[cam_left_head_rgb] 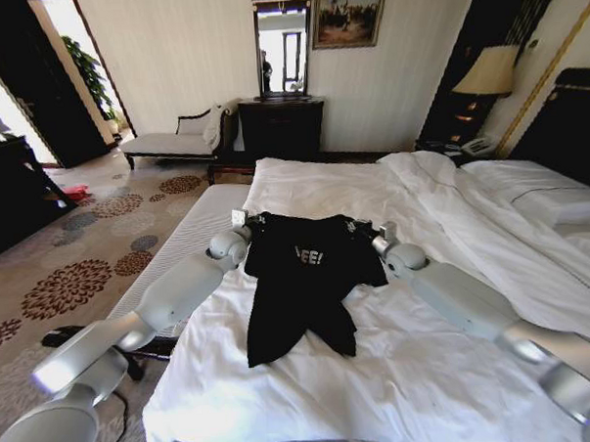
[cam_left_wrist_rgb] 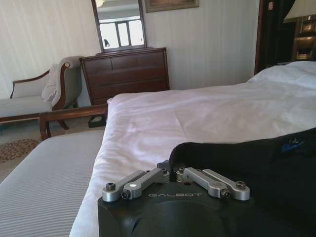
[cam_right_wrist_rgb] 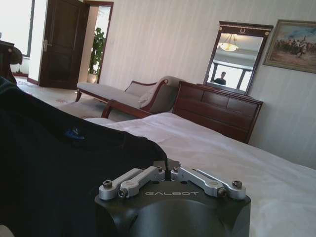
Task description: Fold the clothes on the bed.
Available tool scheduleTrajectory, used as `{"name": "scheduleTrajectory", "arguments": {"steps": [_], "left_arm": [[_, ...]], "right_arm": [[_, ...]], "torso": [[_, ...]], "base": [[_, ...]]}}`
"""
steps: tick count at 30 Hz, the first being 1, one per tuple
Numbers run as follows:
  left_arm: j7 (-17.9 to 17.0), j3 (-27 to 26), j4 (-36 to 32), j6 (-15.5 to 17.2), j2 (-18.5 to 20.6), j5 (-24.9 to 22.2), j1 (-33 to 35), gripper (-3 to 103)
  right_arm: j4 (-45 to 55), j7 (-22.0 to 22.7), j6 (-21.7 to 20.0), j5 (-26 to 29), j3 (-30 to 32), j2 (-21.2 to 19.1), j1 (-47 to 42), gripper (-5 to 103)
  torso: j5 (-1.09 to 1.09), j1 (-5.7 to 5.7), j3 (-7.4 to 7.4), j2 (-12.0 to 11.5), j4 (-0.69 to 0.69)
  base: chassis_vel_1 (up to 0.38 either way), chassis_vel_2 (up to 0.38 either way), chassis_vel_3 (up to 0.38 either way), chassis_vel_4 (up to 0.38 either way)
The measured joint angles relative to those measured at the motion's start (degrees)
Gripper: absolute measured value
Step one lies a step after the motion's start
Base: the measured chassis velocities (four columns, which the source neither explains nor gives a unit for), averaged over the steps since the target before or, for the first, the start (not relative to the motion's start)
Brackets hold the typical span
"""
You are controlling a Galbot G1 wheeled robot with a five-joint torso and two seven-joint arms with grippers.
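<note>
**A:** Biggest thing first: the bed [cam_left_head_rgb: 448, 371] is taking up most of the room, white duvet all over, and the T-shirt [cam_left_head_rgb: 303, 289] is lying on it near the foot-end corner, tiny against all that white. The collar end is sitting away from the robot, the hem is trailing toward it, and the body is looking bunched and narrow rather than spread flat.

**B:** And the arms?

**A:** Both are reaching in. The left gripper [cam_left_head_rgb: 239, 221] is sitting at the shirt's left shoulder, the right gripper [cam_left_head_rgb: 386, 233] at the right shoulder. In the wrist views the left gripper [cam_left_wrist_rgb: 171, 174] is showing its jaws pressed together right at the edge of the black cloth, and the right gripper [cam_right_wrist_rgb: 167, 170] is looking the same on its side.

**B:** So are they actually pinching the fabric?

**A:** Looks like it to me, each one nipping a shoulder seam, though the contact itself is partly hiding behind the gripper bodies.

**B:** Tips for doing this bit well?

**A:** I'd say keep both shoulders level and moving together, so the shirt is hanging or dragging evenly. Pull the shoulders gently apart to take the wrinkles out of the chest before folding anything. If one side is only catching the top layer, the cloth is probably going to slip and twist.
</note>
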Motion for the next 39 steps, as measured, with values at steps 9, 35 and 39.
{"name": "scheduleTrajectory", "arguments": {"steps": [9, 35, 39], "left_arm": [[8.3, -3.6, 23.8, -5.2, -13.5, 9.1, -2.6, 1], [11.4, -18.4, 41.5, -11.2, -22.0, 21.0, -5.9, 1], [11.5, -20.1, 42.5, -11.5, -21.9, 22.2, -6.5, 1]], "right_arm": [[-23.6, -2.4, 4.2, -3.7, -3.6, 13.9, 5.6, 1], [-42.3, 0.4, 7.8, -11.8, 6.4, 26.9, 9.6, 1], [-42.4, 2.4, 7.2, -13.9, 7.2, 27.6, 9.8, 1]], "torso": [[0.02, 0.0, -0.01, 0.0, -0.09], [0.01, -0.02, -0.02, 0.0, -0.03], [0.01, -0.02, -0.02, 0.0, -0.01]], "base": [[0.0, 0.0, 0.0, 0.0], [0.0, 0.0, 0.0, 0.0], [0.0, 0.0, 0.0, 0.0]]}}
